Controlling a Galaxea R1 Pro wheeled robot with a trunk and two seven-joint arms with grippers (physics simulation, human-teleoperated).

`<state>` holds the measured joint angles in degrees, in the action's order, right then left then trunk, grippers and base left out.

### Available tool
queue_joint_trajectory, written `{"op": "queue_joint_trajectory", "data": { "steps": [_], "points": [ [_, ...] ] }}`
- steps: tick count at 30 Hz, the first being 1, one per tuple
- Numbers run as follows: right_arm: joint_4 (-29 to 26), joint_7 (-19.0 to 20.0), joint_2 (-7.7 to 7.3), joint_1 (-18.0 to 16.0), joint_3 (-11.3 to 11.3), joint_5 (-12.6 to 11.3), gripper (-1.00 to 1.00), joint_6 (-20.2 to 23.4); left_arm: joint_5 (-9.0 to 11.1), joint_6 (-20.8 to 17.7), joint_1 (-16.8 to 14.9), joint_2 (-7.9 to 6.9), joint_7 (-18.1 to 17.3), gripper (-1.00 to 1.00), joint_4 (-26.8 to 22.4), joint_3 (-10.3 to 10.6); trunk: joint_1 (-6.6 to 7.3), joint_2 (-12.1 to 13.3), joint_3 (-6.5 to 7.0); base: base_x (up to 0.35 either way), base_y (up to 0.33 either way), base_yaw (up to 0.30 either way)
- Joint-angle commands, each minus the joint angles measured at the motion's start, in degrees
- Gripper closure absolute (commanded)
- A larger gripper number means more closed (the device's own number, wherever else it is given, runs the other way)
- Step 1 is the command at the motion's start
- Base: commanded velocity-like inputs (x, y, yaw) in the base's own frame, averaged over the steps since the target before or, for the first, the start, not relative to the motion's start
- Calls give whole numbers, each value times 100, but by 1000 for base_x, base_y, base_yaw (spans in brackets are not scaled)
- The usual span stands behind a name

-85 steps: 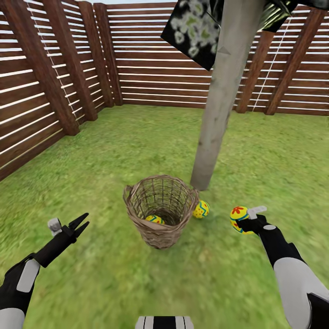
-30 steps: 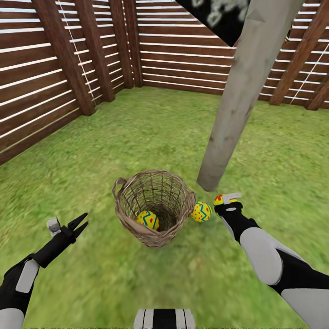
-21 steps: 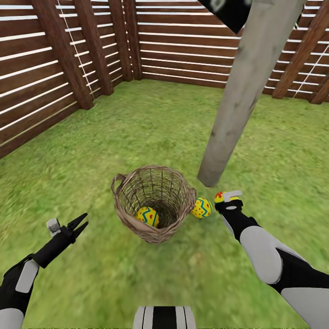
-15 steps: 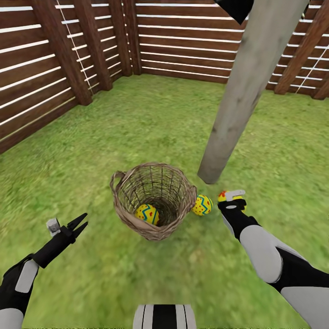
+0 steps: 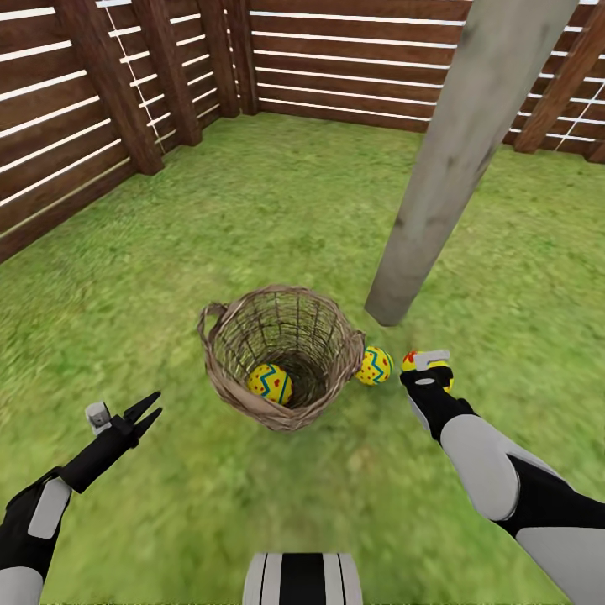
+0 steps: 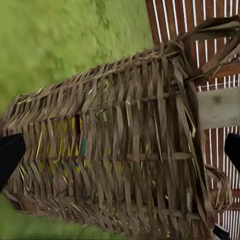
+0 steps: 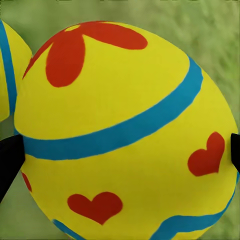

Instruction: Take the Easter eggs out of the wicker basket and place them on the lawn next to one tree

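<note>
resting between the right jaws, clamped on it, an easter egg (image 7: 125,135); left jaws apart.

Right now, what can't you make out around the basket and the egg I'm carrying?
- Tree: crown cut off by the head view's top edge.
- Basket: floor half hidden by its near wall.
- Held egg: mostly behind the right hand; whether it touches the lawn is unclear.
</note>
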<state>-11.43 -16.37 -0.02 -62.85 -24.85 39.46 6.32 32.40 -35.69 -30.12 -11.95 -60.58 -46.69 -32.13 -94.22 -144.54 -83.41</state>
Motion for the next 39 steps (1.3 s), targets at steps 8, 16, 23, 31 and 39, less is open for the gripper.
{"op": "queue_joint_trajectory", "data": {
  "steps": [8, 16, 23, 31, 39],
  "points": [
    [-26, 105, 29, 1, 0, 53, 100, 12, 39, -52, -3, -18, -15, -100, 11, -13, 1, -1, -3, 171, 0, 0],
    [-42, 108, 3, 2, -7, 46, 100, 26, 31, -49, -3, -9, -17, -100, 6, -22, -9, -7, -92, 57, 0, 0],
    [-85, 111, -5, 1, -4, 36, 100, 27, 28, -50, -3, -10, -7, -100, 5, -22, -27, -16, -247, 0, 0, 0],
    [-69, 60, -24, -218, -7, 10, 100, 317, 22, -44, -3, -6, 1, -100, 3, -14, -48, -27, -424, 0, 0, 0],
    [-71, 55, -24, -254, -11, 7, 100, 334, 21, -47, -3, 0, 2, -100, 8, -13, -69, -37, -602, 0, 0, 0]
  ]
}}
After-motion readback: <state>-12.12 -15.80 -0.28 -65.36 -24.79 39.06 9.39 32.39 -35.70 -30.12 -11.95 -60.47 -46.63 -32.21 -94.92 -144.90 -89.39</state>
